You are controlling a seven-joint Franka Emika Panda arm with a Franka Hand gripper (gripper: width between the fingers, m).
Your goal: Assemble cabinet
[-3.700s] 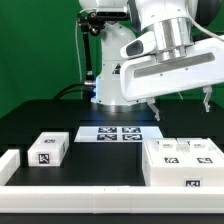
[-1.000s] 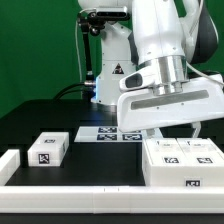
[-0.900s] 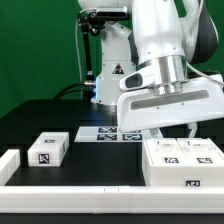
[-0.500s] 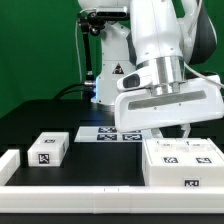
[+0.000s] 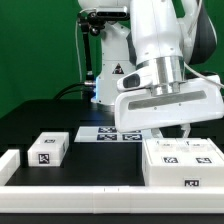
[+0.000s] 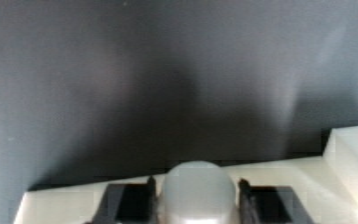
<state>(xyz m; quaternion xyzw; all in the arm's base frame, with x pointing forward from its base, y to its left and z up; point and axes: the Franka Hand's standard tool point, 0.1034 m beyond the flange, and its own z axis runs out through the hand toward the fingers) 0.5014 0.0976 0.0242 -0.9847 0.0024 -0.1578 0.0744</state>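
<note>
**Fingers.** One pale finger of the fingers (image 5: 190, 127) hangs from the outer end of the broad white head of the arm (image 5: 165, 98), toward the exterior view's right. The pair stands partly closed, with something held between them. The visible fingertip is down at the rear edge of the cabinet (image 5: 185, 165), against it. The wrist view is blurred. It shows a pale rounded part (image 6: 194, 192) over bare dark desk (image 6: 140, 80), and a pale corner (image 6: 357, 150) at one side, too soft to name.

**Layout, from the exterior view's left.**
- A low white block (image 5: 8, 164) sits at the desk's edge.
- Next to it, and apart from it, a small white block (image 5: 47, 150) carries one black-and-white tag on its front face.
- A long low white bar (image 5: 80, 188) runs along the near edge of the desk in front of both blocks.
- Open black desk lies behind the small block and reaches back to the robot's base.
- The marker board (image 5: 108, 134) lies flat at mid-desk, its right end hidden under the arm's head.
- A strip of bare desk separates the small block from the cabinet.
- The cabinet is a large white boxy body with tags on its top and front. It rests on the desk at the exterior view's right, near the front edge and against the fingers.
</note>
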